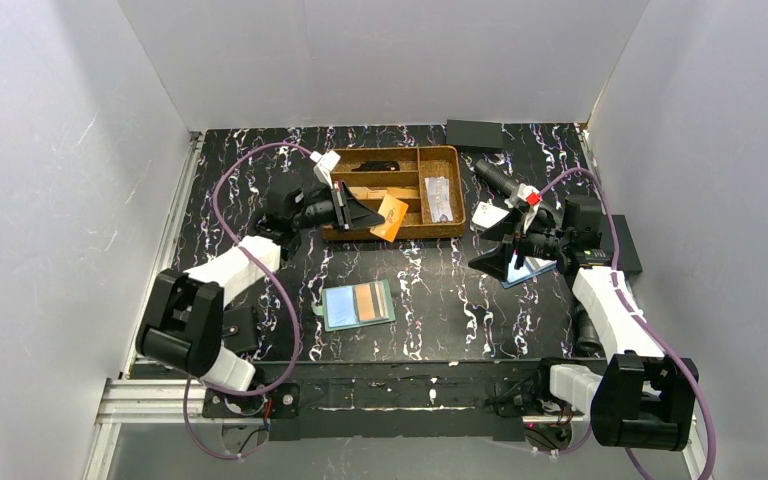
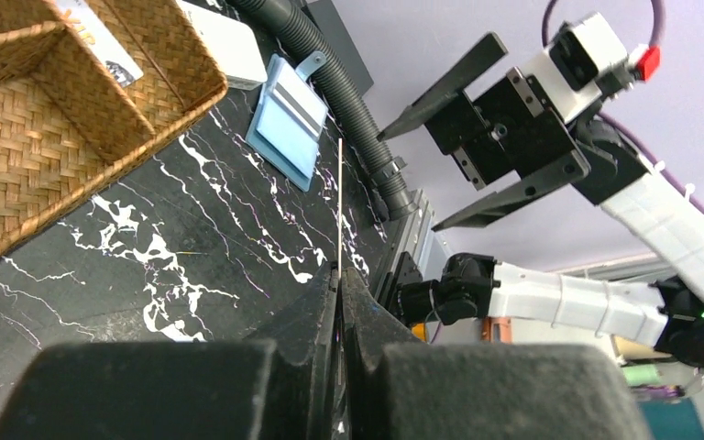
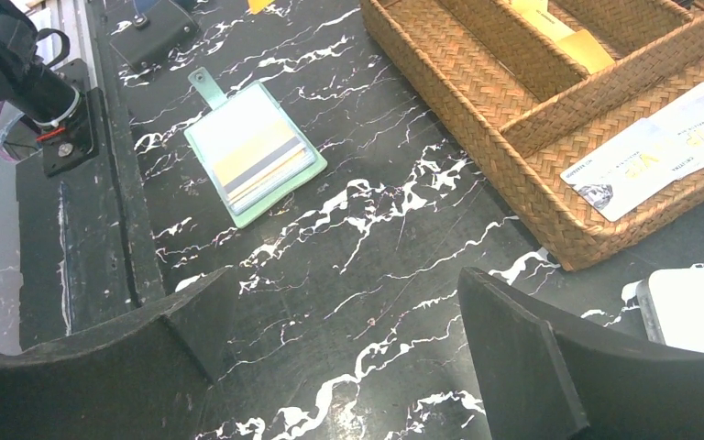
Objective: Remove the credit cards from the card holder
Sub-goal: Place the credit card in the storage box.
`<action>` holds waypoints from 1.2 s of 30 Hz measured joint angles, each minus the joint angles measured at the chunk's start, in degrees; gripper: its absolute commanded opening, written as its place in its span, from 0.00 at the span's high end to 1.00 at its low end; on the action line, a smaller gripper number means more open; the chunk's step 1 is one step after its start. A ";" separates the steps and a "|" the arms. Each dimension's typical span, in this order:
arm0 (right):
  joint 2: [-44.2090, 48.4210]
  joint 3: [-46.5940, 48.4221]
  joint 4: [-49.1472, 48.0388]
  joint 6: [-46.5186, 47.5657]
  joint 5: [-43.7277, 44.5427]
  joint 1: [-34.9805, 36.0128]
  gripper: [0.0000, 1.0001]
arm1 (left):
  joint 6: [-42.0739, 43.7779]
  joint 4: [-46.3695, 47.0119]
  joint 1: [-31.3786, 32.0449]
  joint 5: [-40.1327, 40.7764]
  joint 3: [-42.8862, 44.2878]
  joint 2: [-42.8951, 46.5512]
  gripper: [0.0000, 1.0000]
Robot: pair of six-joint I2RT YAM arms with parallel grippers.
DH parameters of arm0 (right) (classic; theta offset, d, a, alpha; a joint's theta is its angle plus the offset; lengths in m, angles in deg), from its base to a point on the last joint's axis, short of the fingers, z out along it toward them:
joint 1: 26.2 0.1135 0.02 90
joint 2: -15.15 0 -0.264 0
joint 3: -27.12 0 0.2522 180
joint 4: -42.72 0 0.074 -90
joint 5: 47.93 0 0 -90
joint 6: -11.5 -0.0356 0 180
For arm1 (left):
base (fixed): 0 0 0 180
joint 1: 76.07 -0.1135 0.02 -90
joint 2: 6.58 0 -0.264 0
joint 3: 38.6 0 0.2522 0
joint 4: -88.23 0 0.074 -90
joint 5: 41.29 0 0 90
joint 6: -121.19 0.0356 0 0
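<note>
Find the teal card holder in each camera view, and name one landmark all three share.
Top external: teal card holder lower centre, lying flat.
Left wrist: not in it; only a blue holder shows.
Right wrist: upper left, tab pointing up-left.
Shared landmark: the woven tray, in all three.

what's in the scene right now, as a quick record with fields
left gripper: shut on an orange card, held at the front wall of the wicker tray
right gripper: open, holding nothing, above the table
card holder: flat on the table between the arms, orange showing through one pocket
tray contents: two white cards in one compartment, orange cards and a black item in others
</note>
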 measured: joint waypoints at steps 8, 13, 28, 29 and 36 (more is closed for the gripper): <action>-0.02 0.00 0.04 0.09 0.76 0.00 0.02 | -0.48 -1.79 -1.57 -0.83 6.40 -8.31 1.00; -0.02 0.00 0.07 0.24 0.98 -0.09 0.02 | 3.19 -6.36 -2.80 -0.46 12.20 -13.51 1.00; -0.59 0.00 0.09 0.22 0.68 -0.33 0.02 | 46.73 -49.42 -3.52 11.58 46.53 -28.06 1.00; -0.70 0.00 0.04 0.22 0.55 -0.39 0.02 | 49.94 -51.58 -3.50 11.96 47.39 -28.09 1.00; -1.11 0.00 -0.28 0.02 -0.04 -0.48 0.02 | 71.52 -63.84 -3.08 14.27 55.23 -30.10 1.00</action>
